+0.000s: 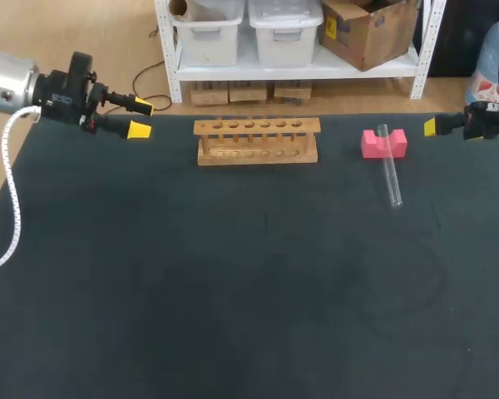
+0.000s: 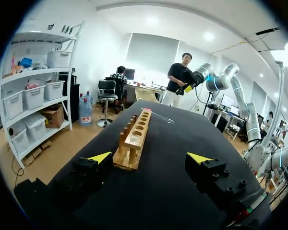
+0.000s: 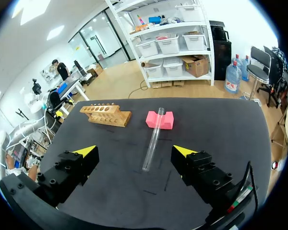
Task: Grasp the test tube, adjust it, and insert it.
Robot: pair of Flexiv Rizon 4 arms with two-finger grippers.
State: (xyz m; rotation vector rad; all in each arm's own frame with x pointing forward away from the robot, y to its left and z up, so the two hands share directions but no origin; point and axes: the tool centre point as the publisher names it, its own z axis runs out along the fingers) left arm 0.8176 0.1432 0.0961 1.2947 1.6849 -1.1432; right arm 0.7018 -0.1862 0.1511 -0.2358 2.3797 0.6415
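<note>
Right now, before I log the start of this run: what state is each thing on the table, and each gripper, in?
test tube: lying down, one end propped on the pink block, not held.
pink block: flat on the table, tube resting in its notch.
wooden rack: upright, holes empty.
left gripper: open, empty.
right gripper: open, empty.

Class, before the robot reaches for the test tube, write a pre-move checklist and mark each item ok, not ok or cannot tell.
1. Right gripper open, empty: ok.
2. Test tube ahead of it, one end propped on the pink block: ok.
3. Rack upright, holes free: ok.
4. Left gripper open, apart from the tube: ok.
5. Tube uncracked: cannot tell.
</note>
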